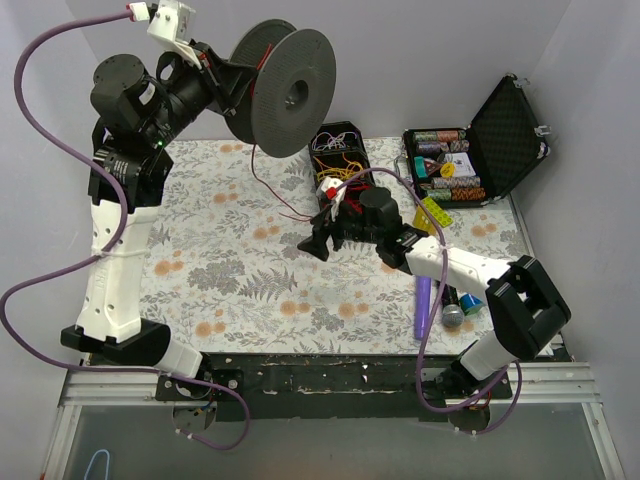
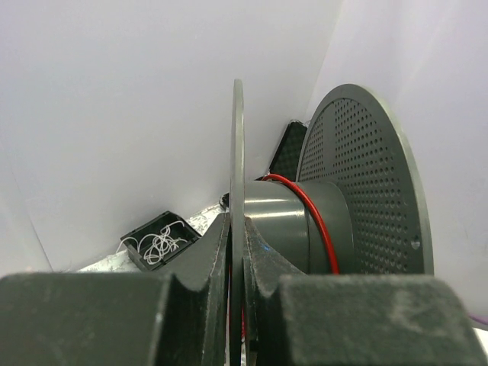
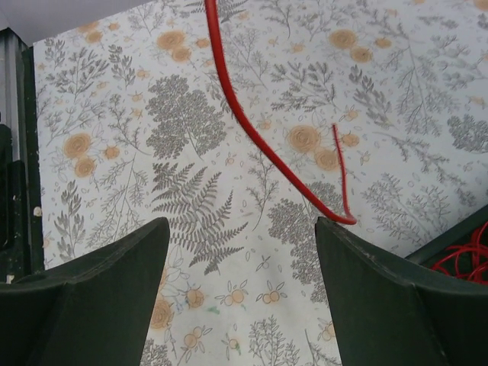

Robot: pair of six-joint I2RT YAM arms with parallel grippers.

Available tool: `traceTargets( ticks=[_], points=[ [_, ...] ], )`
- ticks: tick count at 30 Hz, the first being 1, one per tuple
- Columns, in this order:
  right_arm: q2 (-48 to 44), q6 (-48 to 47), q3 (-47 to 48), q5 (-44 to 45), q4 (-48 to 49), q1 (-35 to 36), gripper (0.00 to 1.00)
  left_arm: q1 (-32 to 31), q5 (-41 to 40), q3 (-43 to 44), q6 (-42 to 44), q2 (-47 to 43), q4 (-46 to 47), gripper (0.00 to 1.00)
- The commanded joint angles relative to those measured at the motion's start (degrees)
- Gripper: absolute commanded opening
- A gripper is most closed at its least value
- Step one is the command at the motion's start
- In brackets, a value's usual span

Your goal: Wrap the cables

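Observation:
My left gripper (image 1: 238,82) is raised high at the back left, shut on one flange of a dark grey spool (image 1: 290,92). In the left wrist view the jaws pinch the thin flange (image 2: 238,191), and a red cable (image 2: 316,221) runs round the hub. The red cable (image 1: 272,192) hangs from the spool with its end in the air above the floral cloth. My right gripper (image 1: 318,242) is open and empty, low over the cloth. In the right wrist view the red cable (image 3: 252,137) hangs just ahead of the gripper (image 3: 242,232), its end bent back near the right finger.
A black compartment box (image 1: 337,160) with red and yellow wires stands at the back middle; one compartment holds white wire (image 2: 160,242). An open black case (image 1: 480,160) with small parts is at back right. A purple tool (image 1: 424,305) and a microphone (image 1: 455,310) lie at the right.

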Motion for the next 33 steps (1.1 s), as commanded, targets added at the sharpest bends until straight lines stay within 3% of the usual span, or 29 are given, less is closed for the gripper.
traceTargets(
  ticks=[1, 5, 21, 23, 25, 28, 30, 33],
  points=[
    [0.7, -1.1, 0.5, 1.6, 11.1, -0.4, 0.85, 0.1, 1.2, 3.2, -0.3, 0.0, 3.2, 0.0],
    [1.1, 4.0, -1.7, 2.0, 17.4, -1.7, 0.83, 0.1, 1.0, 3.5, 0.0, -0.3, 3.6, 0.0],
    [7.9, 5.1, 3.0, -2.7, 15.9, -2.1, 0.72, 0.0, 2.1, 3.8, -0.7, -0.8, 3.5, 0.0],
    [9.3, 6.3, 3.5, -3.4, 16.9, -2.1, 0.6, 0.1, 2.3, 3.7, -1.1, -0.9, 3.5, 0.0],
    [10.3, 7.8, 4.3, -3.6, 17.9, -2.1, 0.32, 0.1, 2.5, 3.3, -1.5, -1.1, 3.4, 0.0],
    [10.1, 9.7, 3.8, -2.3, 20.0, -2.1, 0.09, 0.1, 2.2, 2.3, -1.8, -1.7, 3.1, 0.0],
    [9.5, 9.7, 3.1, -1.0, 19.4, -2.5, 0.01, 0.1, 2.2, 1.9, -1.7, -2.1, 2.9, 0.0],
    [8.4, 9.8, 2.8, 0.5, 15.1, -3.5, 0.01, 0.1, 3.6, 1.7, -1.5, -2.5, 2.4, 0.0]
  ],
)
